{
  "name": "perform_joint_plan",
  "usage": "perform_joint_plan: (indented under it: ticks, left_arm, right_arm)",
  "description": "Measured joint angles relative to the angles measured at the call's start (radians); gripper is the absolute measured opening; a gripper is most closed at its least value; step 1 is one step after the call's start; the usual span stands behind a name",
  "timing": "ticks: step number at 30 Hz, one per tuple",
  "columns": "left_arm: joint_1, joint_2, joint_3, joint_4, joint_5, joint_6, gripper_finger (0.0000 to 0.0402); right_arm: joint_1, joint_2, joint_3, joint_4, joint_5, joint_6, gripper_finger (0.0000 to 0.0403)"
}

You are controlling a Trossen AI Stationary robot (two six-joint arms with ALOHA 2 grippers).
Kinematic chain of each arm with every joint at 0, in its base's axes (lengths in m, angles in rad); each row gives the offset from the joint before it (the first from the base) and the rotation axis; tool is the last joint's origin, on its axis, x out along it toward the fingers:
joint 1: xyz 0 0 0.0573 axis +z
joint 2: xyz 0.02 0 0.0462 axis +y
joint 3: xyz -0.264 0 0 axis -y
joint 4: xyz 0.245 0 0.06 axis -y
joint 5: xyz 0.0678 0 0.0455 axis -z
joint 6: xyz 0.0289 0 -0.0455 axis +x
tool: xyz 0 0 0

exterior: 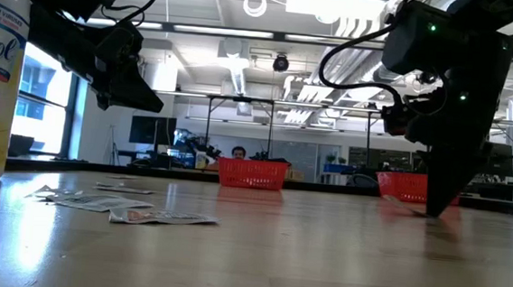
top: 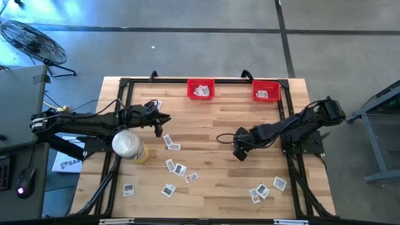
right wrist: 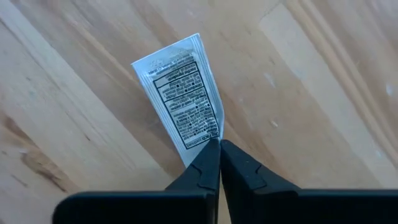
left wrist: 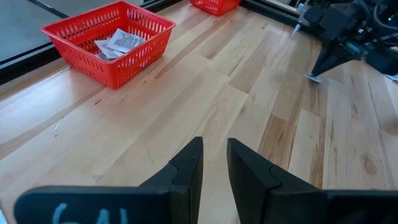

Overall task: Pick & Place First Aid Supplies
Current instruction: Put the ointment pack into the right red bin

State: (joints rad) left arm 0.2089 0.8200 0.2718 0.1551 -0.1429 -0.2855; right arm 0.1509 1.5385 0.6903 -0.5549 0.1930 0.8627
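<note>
Several small white packets lie flat on the wooden table: a cluster [top: 177, 167] at the middle front, a few [top: 262, 190] at the front right, and some [exterior: 116, 204] in the low view. My right gripper [top: 240, 154] is down at the table top right of centre, shut on one printed white packet [right wrist: 183, 102]. My left gripper [top: 164, 119] hovers at the table's left above the wood, its fingers [left wrist: 186, 171] a narrow gap apart and empty. Two red bins [top: 200, 89] [top: 267, 90] at the far edge hold packets. My right gripper pinches the packet's near short end [right wrist: 208, 138] between its two fingertips, only at that edge. The fingers come from above, pointing down, with their tips at the table top [exterior: 433, 210]. The rest of the packet spreads away from the fingers over the wood; whether it is lifted does not show.
A large white cylinder with a yellowish base [top: 129, 145] stands at the left beside the left arm. A dark frame [top: 125, 84] borders the table's far and side edges. Bare wood [top: 212, 131] lies between the grippers and the bins.
</note>
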Motion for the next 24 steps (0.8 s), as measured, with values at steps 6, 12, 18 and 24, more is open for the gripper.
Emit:
perform_joint_plan:
  ticks: [6,12,18,24]
  left_arm:
    - [0.000,0.000,0.000,0.000,0.000,0.000,0.0071]
    - [0.000,0.000,0.000,0.000,0.000,0.000,0.0071]
    - [0.000,0.000,0.000,0.000,0.000,0.000,0.0071]
    - [0.000,0.000,0.000,0.000,0.000,0.000,0.0071]
  right_arm:
    - [-0.006,-0.040,0.020,-0.060,0.056,0.026,0.0001]
    - [-0.106,-0.131,0.095,-0.221,0.161,0.094,0.0001]
    - [-0.342,-0.206,0.149,-0.392,0.316,0.171,0.0001]
    - [-0.636,-0.189,0.153,-0.335,0.326,0.102,0.0000]
